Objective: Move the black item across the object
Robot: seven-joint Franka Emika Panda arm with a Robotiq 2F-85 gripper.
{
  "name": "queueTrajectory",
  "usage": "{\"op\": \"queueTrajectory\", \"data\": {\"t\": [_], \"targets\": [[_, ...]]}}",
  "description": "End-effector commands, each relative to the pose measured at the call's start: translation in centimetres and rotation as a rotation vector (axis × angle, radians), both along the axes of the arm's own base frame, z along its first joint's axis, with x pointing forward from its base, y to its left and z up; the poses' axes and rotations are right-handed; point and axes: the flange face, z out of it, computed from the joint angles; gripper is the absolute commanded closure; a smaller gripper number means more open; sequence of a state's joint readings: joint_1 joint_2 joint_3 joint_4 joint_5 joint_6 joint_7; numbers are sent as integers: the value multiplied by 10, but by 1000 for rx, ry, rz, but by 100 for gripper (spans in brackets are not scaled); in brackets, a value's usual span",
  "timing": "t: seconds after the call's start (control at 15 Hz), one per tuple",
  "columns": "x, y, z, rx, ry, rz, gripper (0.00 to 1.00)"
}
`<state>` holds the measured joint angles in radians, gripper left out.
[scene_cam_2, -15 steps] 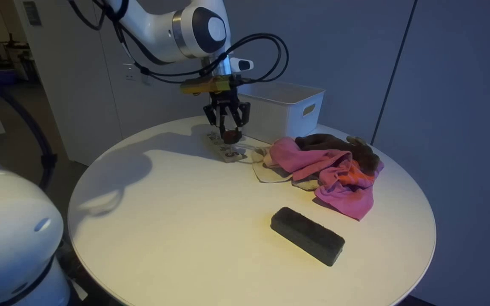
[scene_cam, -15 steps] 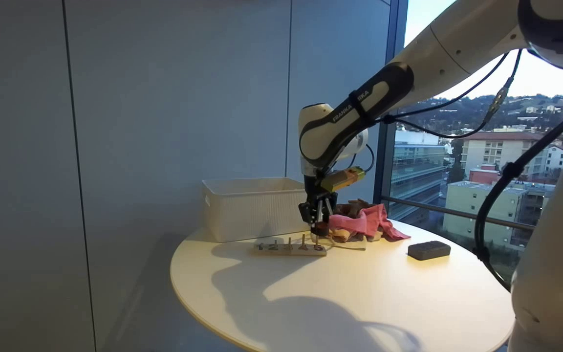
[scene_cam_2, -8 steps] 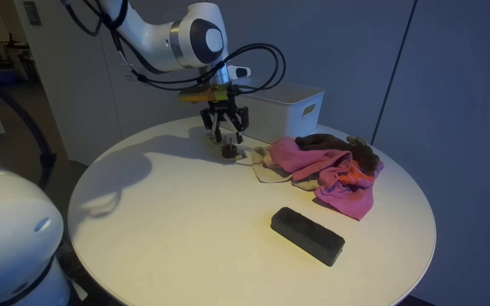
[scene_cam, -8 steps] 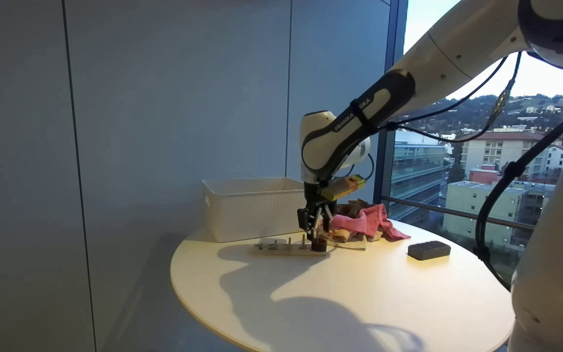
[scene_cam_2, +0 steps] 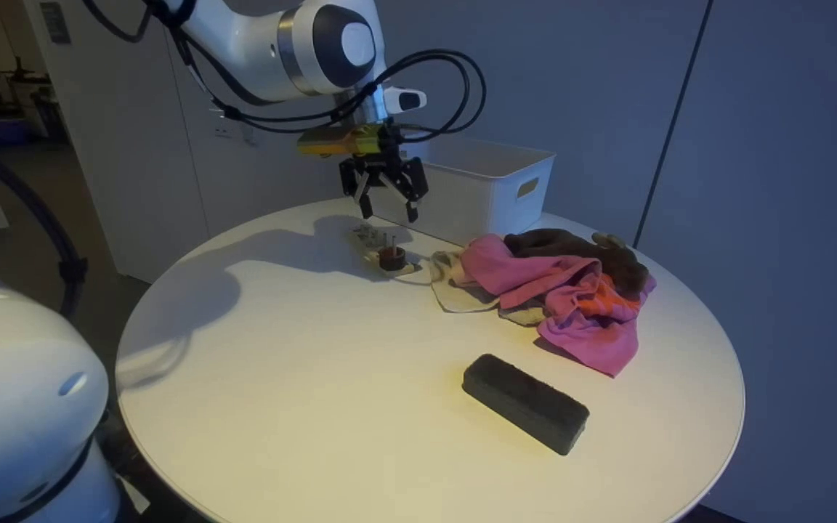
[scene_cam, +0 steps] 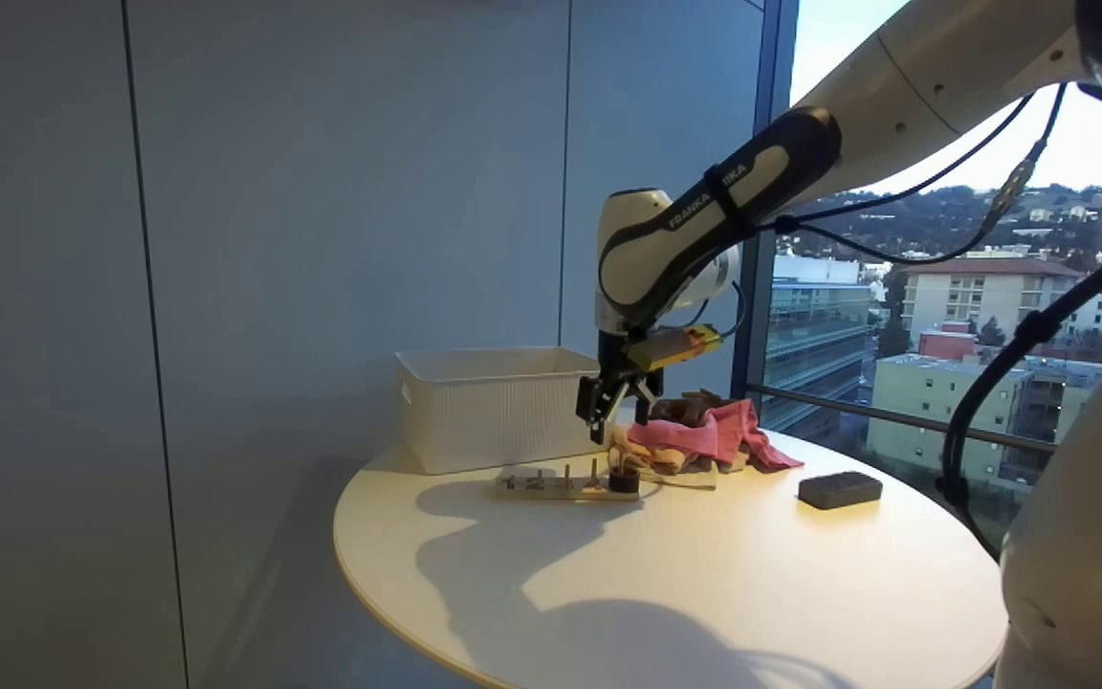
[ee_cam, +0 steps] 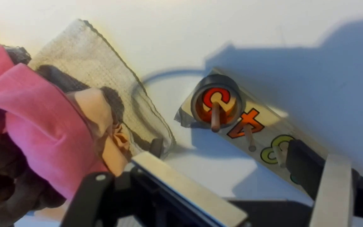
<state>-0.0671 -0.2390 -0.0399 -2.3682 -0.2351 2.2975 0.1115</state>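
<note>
Blk ring on strip, below & apart from grpr.

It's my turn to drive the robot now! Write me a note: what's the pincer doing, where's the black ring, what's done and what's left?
Pincer: open, holding nothing, raised above the table.
Ring: resting on the strip, around its end peg, beside the 4.
Strip: on the table.
Done: the ring is on that peg, free of the pincer.
Left: probably only moving the pincer away; I can't tell if another peg was meant.
</note>
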Motion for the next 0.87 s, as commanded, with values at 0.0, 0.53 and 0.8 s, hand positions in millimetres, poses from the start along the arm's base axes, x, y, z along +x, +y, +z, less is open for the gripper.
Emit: {"op": "queueTrajectory", "data": {"t": [0.0, 0.53, 0.8], "targets": [[-29, 5, 50, 75, -70, -101, 0], [-59, 0, 89, 131, -6, -166, 0], [-60, 0, 89, 133, -2, -175, 0]]}}
